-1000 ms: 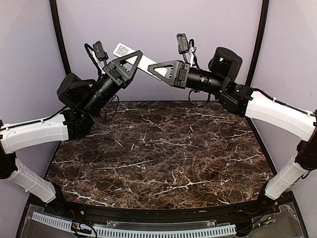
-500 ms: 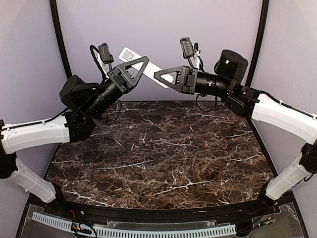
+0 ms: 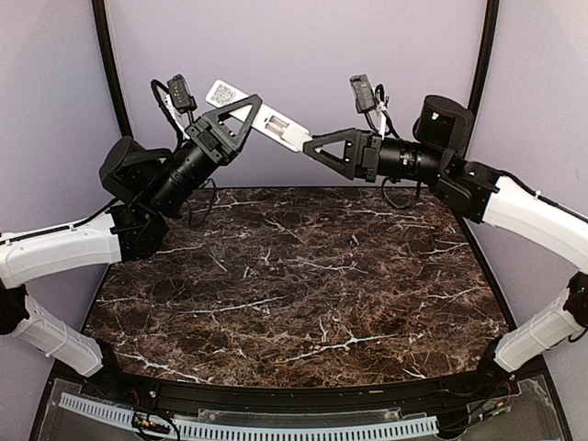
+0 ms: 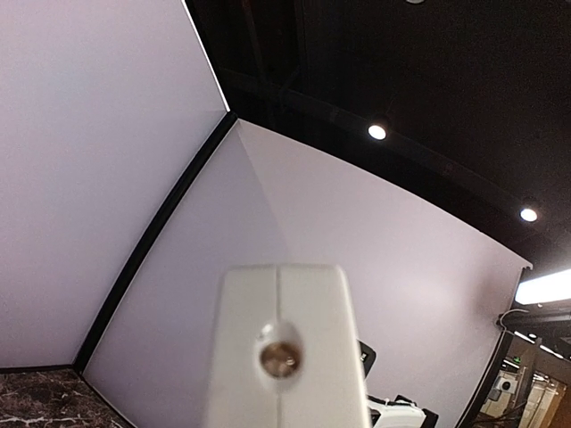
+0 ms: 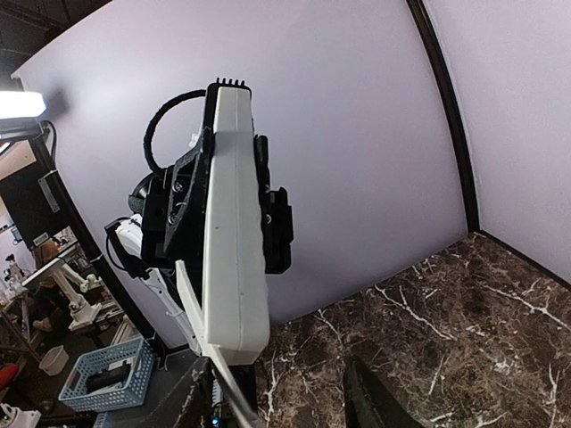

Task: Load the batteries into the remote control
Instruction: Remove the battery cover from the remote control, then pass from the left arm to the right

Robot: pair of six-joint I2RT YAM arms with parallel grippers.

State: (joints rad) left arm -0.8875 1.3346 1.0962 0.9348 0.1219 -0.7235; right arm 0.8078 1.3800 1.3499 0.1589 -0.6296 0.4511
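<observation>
**Remote raised over the counter.** A slim white rectangular plastic remote control [image 3: 283, 128] is held aloft near the pale lilac back wall [image 3: 367, 46], high above the dark brown, white-veined marble counter [image 3: 294, 294]. It is tilted so that the end bearing a square QR-code label [image 3: 225, 93] points up and to the left.

The left arm's black two-finger gripper [image 3: 241, 112] is clamped across the bar around mid-length (the right wrist view shows the bar edge-on, pinched between black fingers on either side). From the left wrist camera, a white slab of the remote fills the bottom of the view, with a small round metal spot [image 4: 279, 357] on it.

The right arm's black gripper [image 3: 312, 148] points at the remote's lower end from the right, its fingers spread apart and grasping nothing. The tips are just beside that end. Whether they touch it cannot be told.
</observation>
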